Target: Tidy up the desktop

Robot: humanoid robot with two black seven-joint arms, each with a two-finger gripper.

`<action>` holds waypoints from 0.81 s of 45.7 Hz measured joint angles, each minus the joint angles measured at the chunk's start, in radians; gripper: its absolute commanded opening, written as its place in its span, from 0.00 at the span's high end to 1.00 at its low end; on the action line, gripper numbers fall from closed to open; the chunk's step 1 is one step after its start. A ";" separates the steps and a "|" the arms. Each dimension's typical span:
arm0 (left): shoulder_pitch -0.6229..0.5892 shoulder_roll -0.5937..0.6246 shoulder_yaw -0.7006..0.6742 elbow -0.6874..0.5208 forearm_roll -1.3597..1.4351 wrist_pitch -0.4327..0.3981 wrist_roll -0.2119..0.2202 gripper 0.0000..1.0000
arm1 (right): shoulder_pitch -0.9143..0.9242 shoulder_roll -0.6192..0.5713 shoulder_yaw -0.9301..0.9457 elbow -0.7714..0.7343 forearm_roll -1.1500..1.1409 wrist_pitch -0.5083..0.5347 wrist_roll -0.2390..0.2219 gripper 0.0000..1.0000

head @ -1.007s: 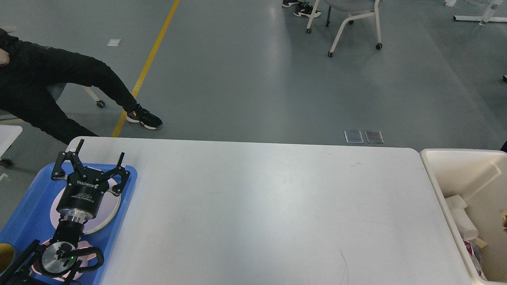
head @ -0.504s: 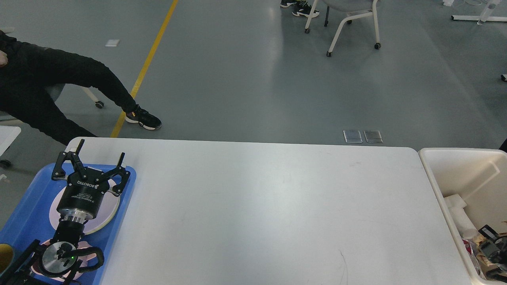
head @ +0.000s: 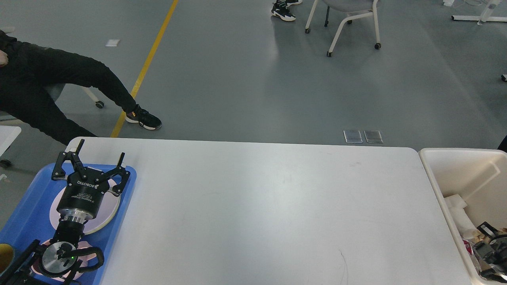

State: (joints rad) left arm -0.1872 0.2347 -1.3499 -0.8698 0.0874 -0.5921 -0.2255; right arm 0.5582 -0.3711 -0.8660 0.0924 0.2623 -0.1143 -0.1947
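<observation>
Grey floor with a yellow line stretches beyond the desktop (head: 269, 206), the wide white top that fills the middle of the view from near to far. Nothing loose shows on its white surface; only faint scuffs and a thin dark mark near the front edge can be made out. At its left end sits a blue tray (head: 23, 221) holding a pale round plate (head: 107, 215), and over that plate hangs the left gripper (head: 97, 162), its two fingers spread wide apart with nothing between them. Something yellow peeks in at the tray's near left corner, too cropped to identify. Off the right end stands a beige bin (head: 455, 166) with white crumpled pieces and other scraps inside; low in it, at the frame's right edge, the right gripper (head: 489, 247) appears as a dark shape among the rubbish, and whether its fingers are apart or together cannot be told. Judging by the bare top, dish on the tray and waste in the bin, the tidying looks essentially done; what seems left is withdrawing both arms.
</observation>
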 measured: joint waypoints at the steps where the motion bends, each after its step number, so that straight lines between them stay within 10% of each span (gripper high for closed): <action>1: 0.000 0.000 0.000 0.000 0.000 0.000 0.000 0.04 | 0.000 0.001 0.000 0.000 0.000 -0.001 0.000 0.00; 23: 0.000 0.000 0.000 0.000 0.000 0.000 0.000 0.04 | 0.015 -0.008 0.036 -0.006 0.004 -0.008 0.008 0.00; 37: 0.000 0.000 -0.001 0.000 0.000 0.000 0.000 0.04 | 0.099 -0.047 0.603 -0.017 0.023 -0.001 0.014 0.00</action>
State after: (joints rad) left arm -0.1871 0.2347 -1.3504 -0.8698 0.0875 -0.5921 -0.2255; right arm 0.6568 -0.4177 -0.2631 0.0749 0.2854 -0.1155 -0.1810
